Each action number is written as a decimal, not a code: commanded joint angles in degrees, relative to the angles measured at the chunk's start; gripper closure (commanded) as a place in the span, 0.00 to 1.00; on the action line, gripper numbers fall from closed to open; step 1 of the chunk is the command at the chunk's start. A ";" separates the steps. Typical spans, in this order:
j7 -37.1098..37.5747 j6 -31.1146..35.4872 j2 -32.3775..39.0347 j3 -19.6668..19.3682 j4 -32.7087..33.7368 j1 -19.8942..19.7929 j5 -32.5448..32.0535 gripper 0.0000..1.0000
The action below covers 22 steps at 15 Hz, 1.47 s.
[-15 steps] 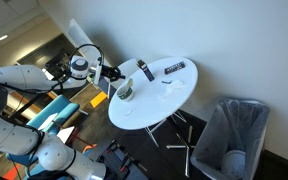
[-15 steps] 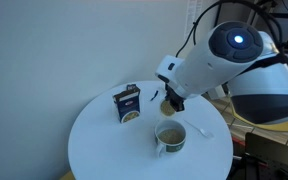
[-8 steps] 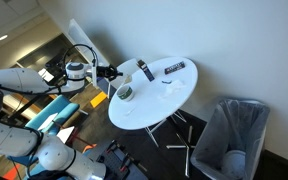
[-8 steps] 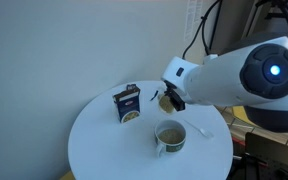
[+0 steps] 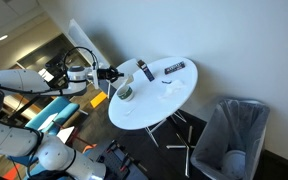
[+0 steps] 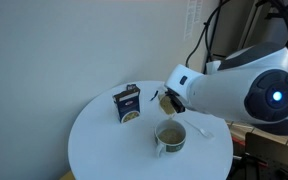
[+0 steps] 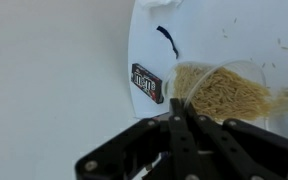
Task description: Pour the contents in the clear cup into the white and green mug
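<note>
My gripper [image 7: 181, 108] is shut on the rim of the clear cup [image 7: 226, 92], which is full of pale, grain-like contents. In both exterior views the gripper [image 5: 111, 72] [image 6: 170, 101] holds the cup [image 6: 165, 99] over the round white table [image 6: 104, 140]. The white and green mug [image 6: 170, 137] [image 5: 125, 92] stands upright on the table, a little in front of the cup, and shows tan stuff inside. A sliver of it reaches the right edge of the wrist view.
A dark packet with a label [image 6: 128, 103] [image 7: 147, 82] stands beside the cup. A flat dark bar [image 5: 174, 68] and a thin, curled dark strip [image 5: 144, 70] lie farther along the table. A small white item [image 6: 200, 128] lies by the mug. A grey bin [image 5: 234, 135] stands on the floor.
The arm's upper links have swung to the right in an exterior view. The gripper and cup have stayed almost in place over the table.
</note>
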 commanded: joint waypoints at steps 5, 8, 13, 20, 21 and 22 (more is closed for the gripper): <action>3.43 -1.52 0.30 0.34 -0.86 1.84 -1.08 0.99; 4.12 -2.62 1.04 0.80 -0.27 2.30 -1.45 0.99; 6.50 -6.86 2.19 2.06 0.52 3.15 -2.43 0.99; 8.98 -16.43 5.08 4.24 2.46 5.19 -3.30 0.99; 9.29 -17.72 5.52 4.45 2.75 5.53 -3.60 0.99; 9.48 -18.85 5.95 4.66 3.00 5.84 -3.94 0.99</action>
